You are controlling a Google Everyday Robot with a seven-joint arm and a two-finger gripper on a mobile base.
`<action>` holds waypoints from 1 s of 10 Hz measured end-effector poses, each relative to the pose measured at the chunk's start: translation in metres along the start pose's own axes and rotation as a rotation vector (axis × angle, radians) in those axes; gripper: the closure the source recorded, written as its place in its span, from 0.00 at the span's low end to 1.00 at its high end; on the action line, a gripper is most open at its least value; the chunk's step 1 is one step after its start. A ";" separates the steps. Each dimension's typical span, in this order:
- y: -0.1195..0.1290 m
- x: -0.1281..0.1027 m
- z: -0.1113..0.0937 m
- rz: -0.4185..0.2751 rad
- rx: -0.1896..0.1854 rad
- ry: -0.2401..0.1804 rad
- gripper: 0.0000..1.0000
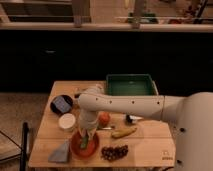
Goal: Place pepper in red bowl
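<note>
Over the red bowl [83,145] at the worktop's [150,142] front left, gripper [86,136] points down; fingers are opening. Pepper [84,142] sits below it, inside the bowl rim.

The gripper [86,136] hangs directly over the red bowl [84,146] at the table's [145,145] front edge, the pepper [84,141] beneath it inside the bowl, grapes [114,151] just beside.
</note>
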 end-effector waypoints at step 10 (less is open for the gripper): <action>0.011 0.053 -0.031 0.100 -0.002 0.062 0.20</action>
